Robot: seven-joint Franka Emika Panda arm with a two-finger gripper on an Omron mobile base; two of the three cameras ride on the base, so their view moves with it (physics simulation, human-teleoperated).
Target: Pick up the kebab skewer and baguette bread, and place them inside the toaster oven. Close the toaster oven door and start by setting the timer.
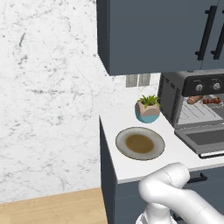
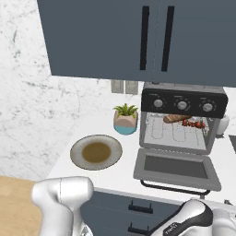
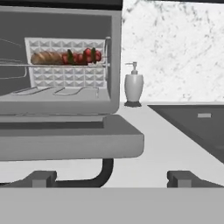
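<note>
The baguette [image 2: 175,118] and skewer [image 2: 194,123] lie side by side on the rack inside the oven [image 2: 182,120], baguette to the left. The door [image 2: 175,168] hangs down, flat over the counter [image 2: 120,173]. The gripper [image 3: 112,178] sits low in front of the door handle [image 3: 83,180], its 2 tips spread wide, holding nothing.
</note>
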